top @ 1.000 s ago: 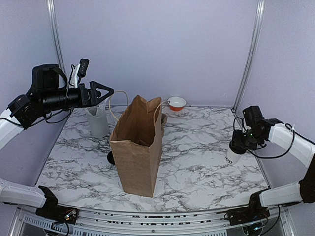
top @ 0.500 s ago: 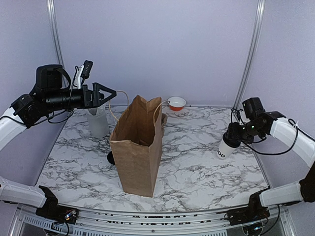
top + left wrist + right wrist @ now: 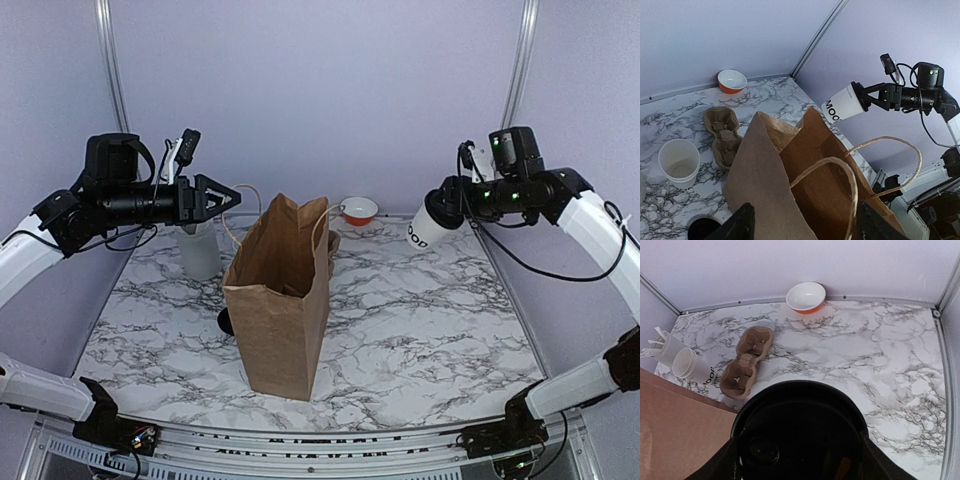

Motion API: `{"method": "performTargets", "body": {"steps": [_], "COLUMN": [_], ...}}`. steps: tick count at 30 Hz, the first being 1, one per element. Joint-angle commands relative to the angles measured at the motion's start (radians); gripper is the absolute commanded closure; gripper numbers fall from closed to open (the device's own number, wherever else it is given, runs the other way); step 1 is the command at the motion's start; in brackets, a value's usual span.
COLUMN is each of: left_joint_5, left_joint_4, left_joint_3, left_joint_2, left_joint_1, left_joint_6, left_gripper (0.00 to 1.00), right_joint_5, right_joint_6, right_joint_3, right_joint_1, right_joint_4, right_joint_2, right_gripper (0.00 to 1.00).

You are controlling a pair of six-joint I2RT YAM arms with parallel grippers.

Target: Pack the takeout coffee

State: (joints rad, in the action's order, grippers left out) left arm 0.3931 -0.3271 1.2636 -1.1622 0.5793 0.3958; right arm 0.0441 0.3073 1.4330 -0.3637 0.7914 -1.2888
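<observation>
The step in hand looks like the carry. The right gripper is clamped on the lid end of the takeout coffee and holds it high in the air, well above the marble table and off to the right of the paper bag, which stands upright with its mouth open. The cup lies nearly on its side, base and dark lettering pointing toward the bag. The left gripper hovers beside the bag's top at the left, jaws wide apart and clamping nothing, with a handle loop close by. The next move likely calls for bringing the cup over the open mouth, turning it so the base points down, and lowering it between the 2 handles without folding the bag's thin walls. The left wrist view shows the bag's interior and both handles, plus an empty white cup. The right wrist view shows only the black lid between its fingers, and beyond it the pulp carrier, partly hidden behind the bag in the top view, and an orange bowl near the back wall.
</observation>
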Motion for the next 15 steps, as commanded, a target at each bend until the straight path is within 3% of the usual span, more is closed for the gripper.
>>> {"method": "performTargets", "body": {"steps": [1, 15], "left_joint_5": [0.047, 0.042], "left_joint_4": [0.027, 0.059], "left_joint_3": [0.027, -0.005], "left_joint_2": [-0.009, -0.016], "left_joint_1": [-0.001, 0.049], "left_joint_6": [0.016, 0.036], "left_gripper": [0.39, 0.95], "right_joint_5": [0.003, -0.05], "right_joint_6": [-0.042, -0.106], "right_joint_3": [0.161, 0.561], "right_joint_1": [-0.069, -0.276], "right_joint_4": [0.031, 0.028], "right_joint_2": [-0.052, -0.216], "right_gripper": [0.36, 0.36]}}
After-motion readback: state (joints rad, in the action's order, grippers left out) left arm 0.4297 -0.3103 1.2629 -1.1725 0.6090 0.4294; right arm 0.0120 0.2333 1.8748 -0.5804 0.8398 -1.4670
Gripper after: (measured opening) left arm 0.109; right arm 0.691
